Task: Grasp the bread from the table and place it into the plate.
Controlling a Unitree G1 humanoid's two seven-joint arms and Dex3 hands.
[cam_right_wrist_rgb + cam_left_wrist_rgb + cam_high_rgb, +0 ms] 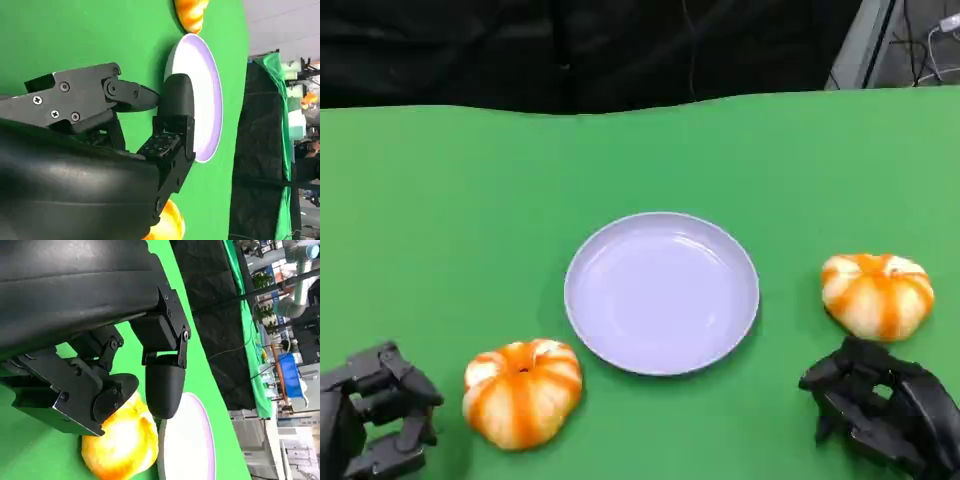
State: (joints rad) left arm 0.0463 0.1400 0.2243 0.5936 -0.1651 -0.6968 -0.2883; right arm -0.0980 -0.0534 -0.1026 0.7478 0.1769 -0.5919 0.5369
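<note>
flanking the plate [661, 293], two breads [523, 391]

Looks like a robotics lab or test bay, not anyone's home. The table [440, 200] is covered in a flat bright green cloth, like a staged test surface, and right behind its far edge hangs a black curtain [570, 50] that screens the table off from the room. Past the curtain, in the left wrist view, there's a big open hall with grey pipes or ducts [295, 287], a blue bin [289, 375] and more green-covered tables [250, 340]. Beyond the table's far right corner, a grey metal frame leg [865, 45] and some loose cables [930, 50] show too. Pretty industrial overall.
</note>
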